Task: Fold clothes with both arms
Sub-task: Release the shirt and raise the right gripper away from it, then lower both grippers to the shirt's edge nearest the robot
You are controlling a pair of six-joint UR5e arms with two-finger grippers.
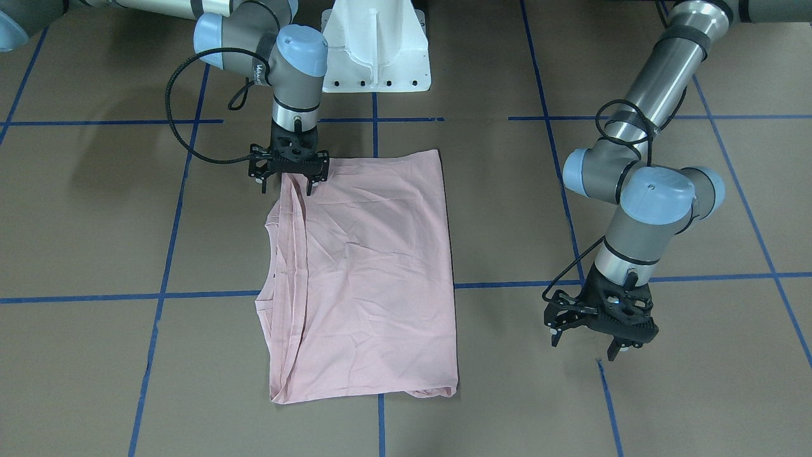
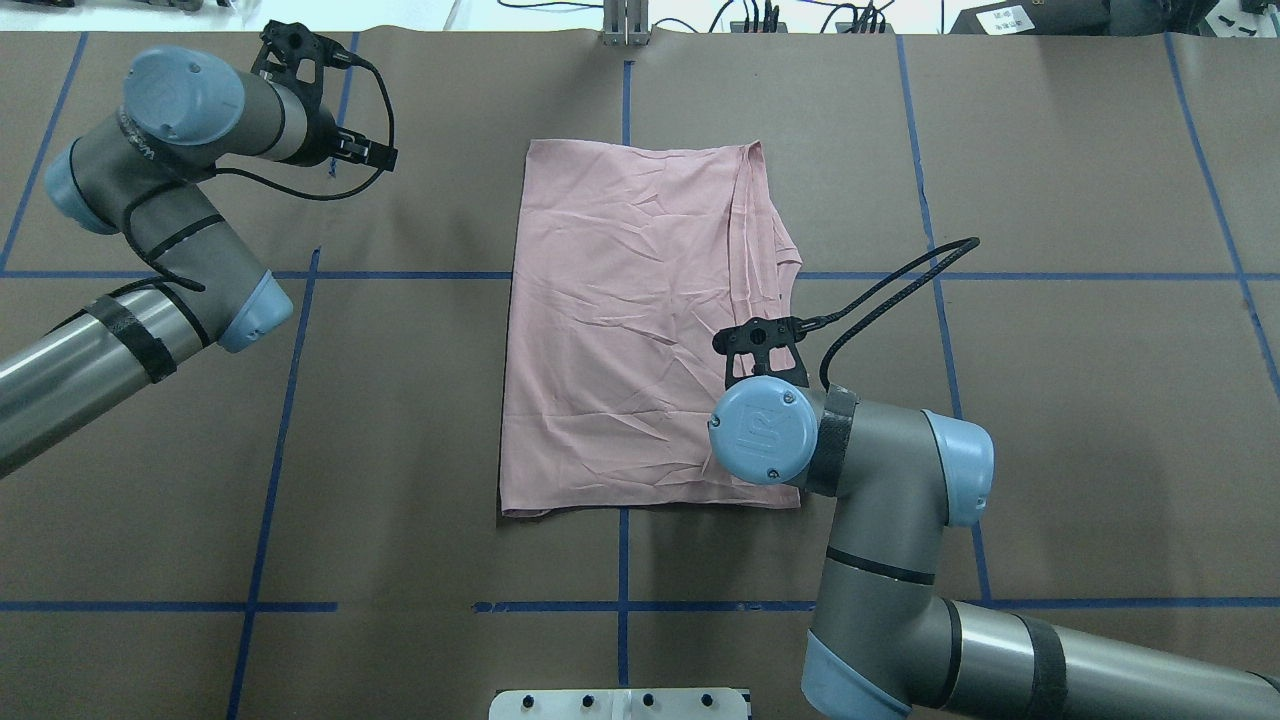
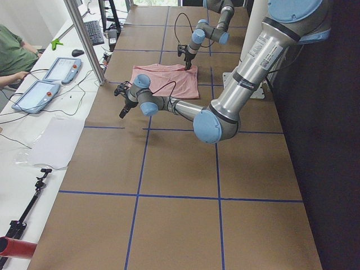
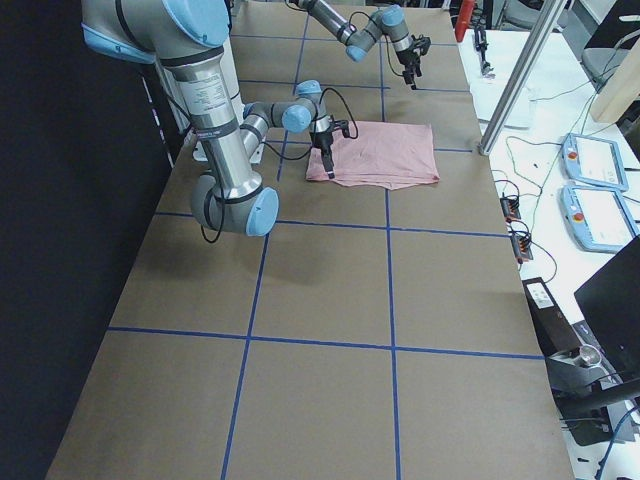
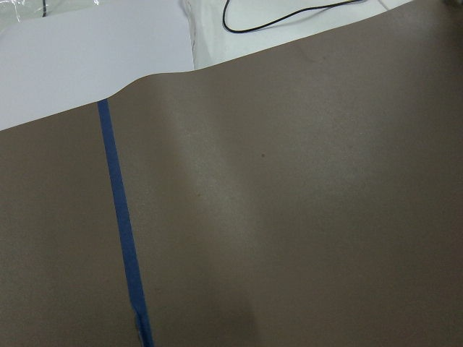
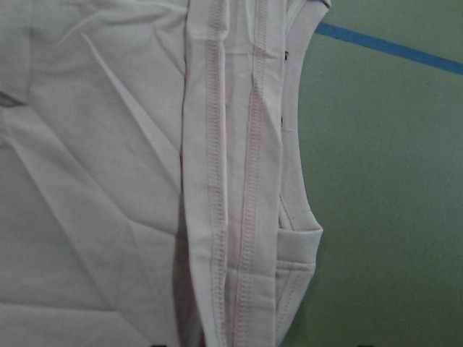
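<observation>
T-shirt (image 1: 374, 266), folded into a flat rectangle, lies mid-table. Front view: right gripper (image 1: 287, 185) straddles its robot-side corner, jaws apart; left gripper (image 1: 583, 346) hangs spread over taped brown table (image 1: 95, 209). Right wrist view: 2 stitched hems (image 6: 213, 181) overlap. Probably a grasp to pull the top layer out to the side edge; the left stays clear of the shirt. Left-side view: tablets (image 3: 61, 68) beside the table.

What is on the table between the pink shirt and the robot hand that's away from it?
Nothing: just bare brown table crossed by a blue tape line lies between the T-shirt and the left gripper. The front-facing view shows it.
</observation>
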